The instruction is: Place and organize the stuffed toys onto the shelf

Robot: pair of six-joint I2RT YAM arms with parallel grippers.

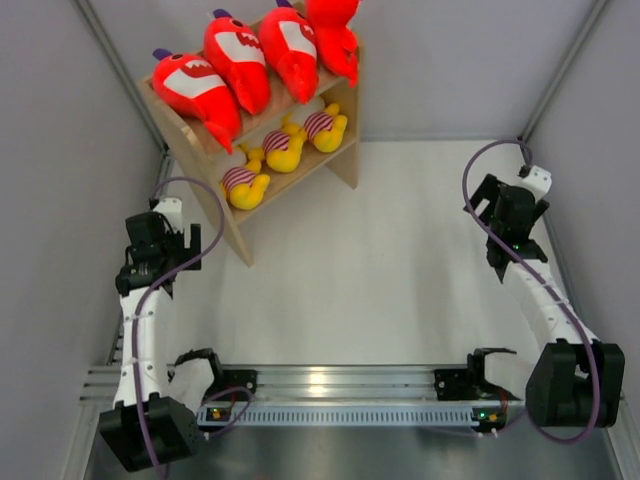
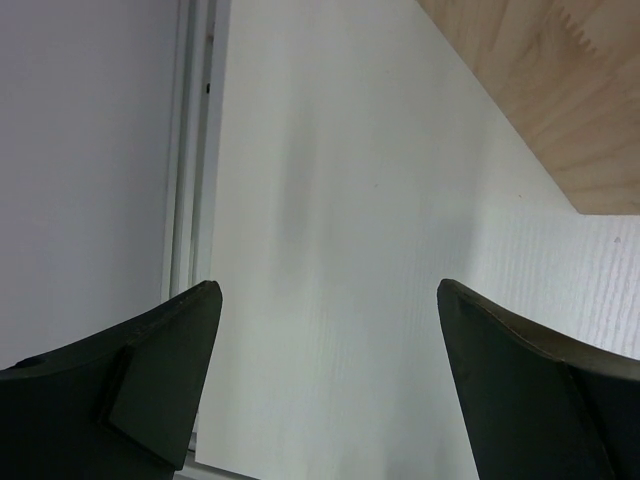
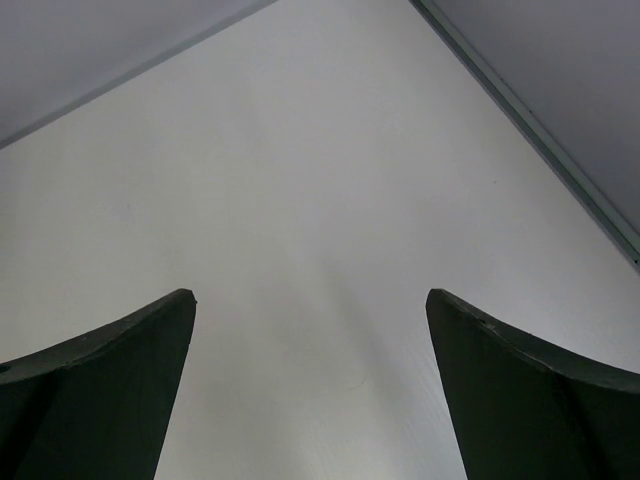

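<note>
The light wooden shelf (image 1: 347, 160) stands at the back left of the white table. Several red shark stuffed toys (image 1: 237, 60) lie side by side on its top tier. Three yellow plushes in striped shirts (image 1: 283, 147) lie in a row on the lower tier. My left gripper (image 1: 160, 225) hovers just left of the shelf's near side panel, open and empty (image 2: 328, 285); a corner of the shelf's wood (image 2: 560, 90) shows in the left wrist view. My right gripper (image 1: 510, 225) hangs at the far right, open (image 3: 310, 292), with only bare table between its fingers.
Grey walls close in the table on the left, right and back. A metal frame strip (image 2: 195, 150) runs along the left wall and another (image 3: 540, 130) along the right. An aluminium rail (image 1: 340, 380) carrying both arm bases crosses the near edge.
</note>
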